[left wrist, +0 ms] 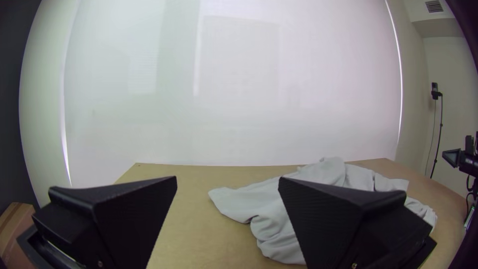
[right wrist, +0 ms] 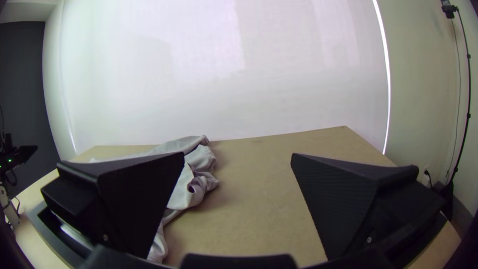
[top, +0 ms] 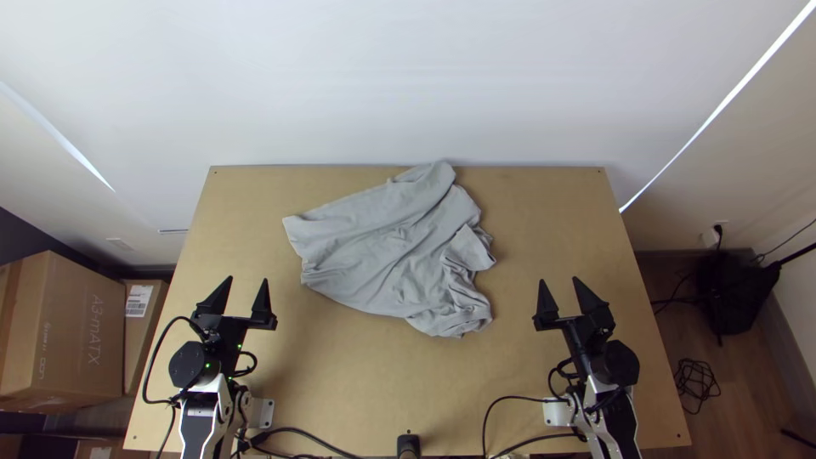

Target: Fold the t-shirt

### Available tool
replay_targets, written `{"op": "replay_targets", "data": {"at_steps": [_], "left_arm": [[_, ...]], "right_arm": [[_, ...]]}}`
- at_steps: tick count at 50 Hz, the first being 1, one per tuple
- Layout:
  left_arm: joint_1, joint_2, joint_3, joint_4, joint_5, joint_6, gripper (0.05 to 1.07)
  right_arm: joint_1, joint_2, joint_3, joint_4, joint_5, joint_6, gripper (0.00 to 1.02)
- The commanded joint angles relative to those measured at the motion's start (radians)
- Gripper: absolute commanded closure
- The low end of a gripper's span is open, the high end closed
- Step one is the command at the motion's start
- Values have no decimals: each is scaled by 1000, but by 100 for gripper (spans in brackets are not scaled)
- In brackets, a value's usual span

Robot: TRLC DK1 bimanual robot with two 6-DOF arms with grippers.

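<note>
Getting set for the opening step here: the shirt needs flattening before any fold!
Both grippers are free, the left gripper and the right gripper each with fingers wide apart and nothing between them, one to either side of the cloth's near end. And the shirt? Crumpled across the middle of the table, well towards the far edge, smoother on the left, bunched and rucked on the right. No neat fold to be seen, so I'd call this the very start. Next, surely, the right gripper goes for that bunched side while the left takes the left corner, then a steady pull to spread it. Careful, though: pinch two layers together and those creases could simply travel along!
</note>
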Motion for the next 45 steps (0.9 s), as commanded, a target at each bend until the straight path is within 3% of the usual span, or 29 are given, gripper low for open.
{"op": "replay_targets", "data": {"at_steps": [1,22,27,35,45], "left_arm": [[4,-6,-46,-10,1,9,10],[1,-6,-46,-10,1,1,10],[-11,-6,-46,-12,1,-57,10],[15,-6,-46,-23,-42,-48,10],[99,-8,-27,-20,-42,7,10]], "right_arm": [[-6,-4,-5,-21,13,-11,3],[-6,-4,-5,-21,13,-11,3],[13,-4,-5,-21,13,4,3],[57,-2,-5,-25,13,-7,3],[43,-5,-5,-21,13,-4,3]]}}
